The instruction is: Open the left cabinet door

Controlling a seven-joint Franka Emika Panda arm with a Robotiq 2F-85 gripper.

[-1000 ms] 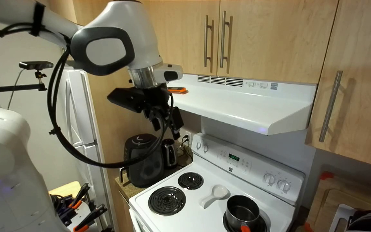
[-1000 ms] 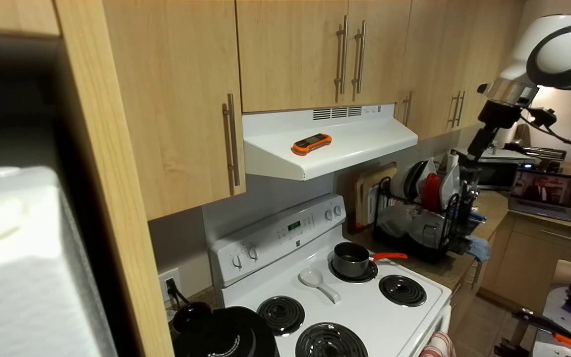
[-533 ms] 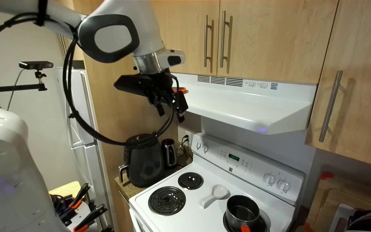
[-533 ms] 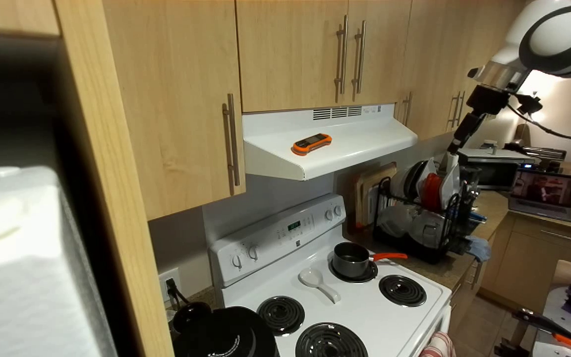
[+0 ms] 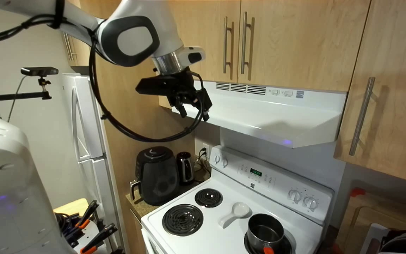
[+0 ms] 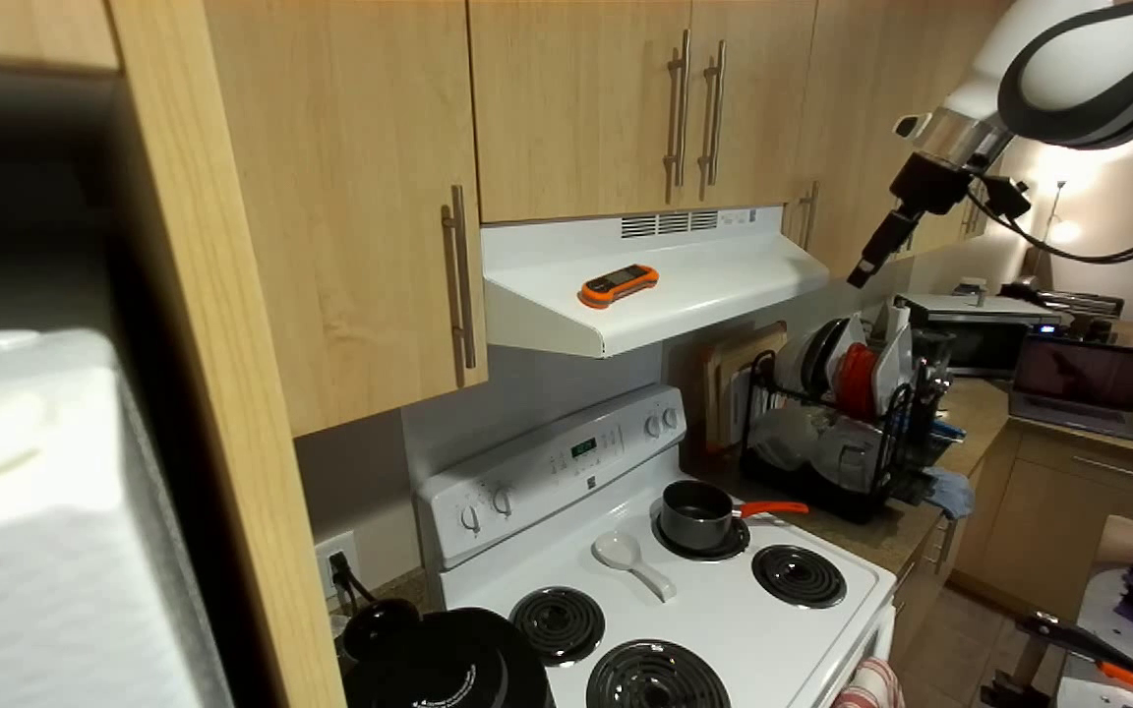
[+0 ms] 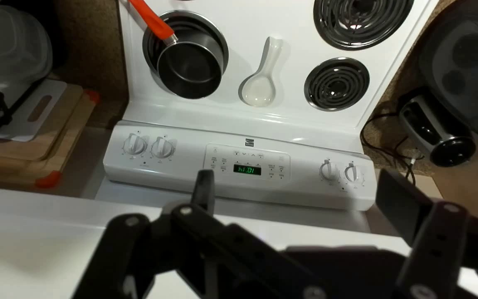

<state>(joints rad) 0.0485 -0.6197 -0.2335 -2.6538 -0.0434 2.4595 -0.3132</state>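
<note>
Left door [image 5: 203, 38]: closed | arm [image 5: 132, 40]: angled down, apart from handle [image 5: 225, 46] | jaws: spread wide | hood [image 6: 724, 265] juts below door, orange gadget [image 6: 618, 285] on top; pot [image 6: 696, 518] on stove [image 6: 753, 629]

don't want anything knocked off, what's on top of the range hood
An orange-edged handheld device lies on the range hood in an exterior view; the surface beneath it is covered.

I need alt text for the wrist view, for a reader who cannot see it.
An open black gripper, holding nothing, spans the lower part of the picture. Behind it is a white stove seen from above, its control panel upside down; a dark pot with an orange-red handle stands on a burner, and a white spoon rest lies to the pot's right.
</note>
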